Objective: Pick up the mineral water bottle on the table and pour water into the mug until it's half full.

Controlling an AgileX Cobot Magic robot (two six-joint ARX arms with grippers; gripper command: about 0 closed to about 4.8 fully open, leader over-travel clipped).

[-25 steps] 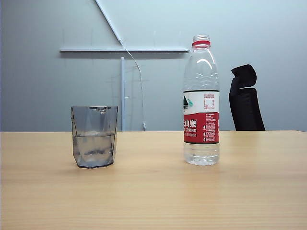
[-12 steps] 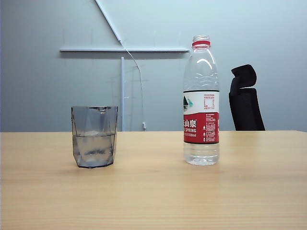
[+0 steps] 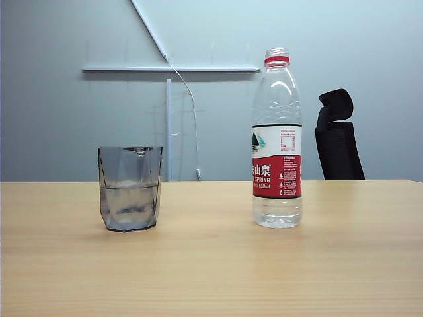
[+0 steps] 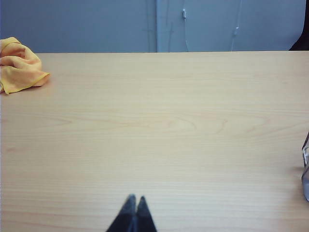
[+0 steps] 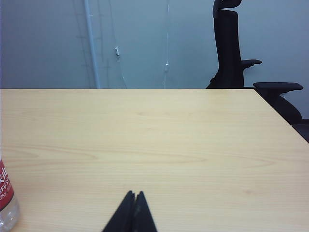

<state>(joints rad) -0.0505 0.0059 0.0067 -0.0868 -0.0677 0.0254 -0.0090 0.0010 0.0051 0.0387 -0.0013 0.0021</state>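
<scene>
With the uncapped mineral water bottle upright at three o'clock of the roughly half-filled mug, both the left gripper and the right gripper hung back over the table with tips pressed together, so the pour looked finished and nothing more seemed called for.

- The right gripper sits low over the table; its two dark fingers meet at the tips, jaws pressed together, nothing between them
- The tabletop is light wood with fine grain; it stretches away from the gripper to a far edge against a pale grey-blue wall
- The mineral water bottle shows only as a sliver at the picture's edge; a strip of red label with white lettering above a clear base; it stands on the table, apart from the gripper
- A black office chair stands beyond the far edge of the table; a second dark armrest shows beside it
- Thin white cables hang down the wall
</scene>
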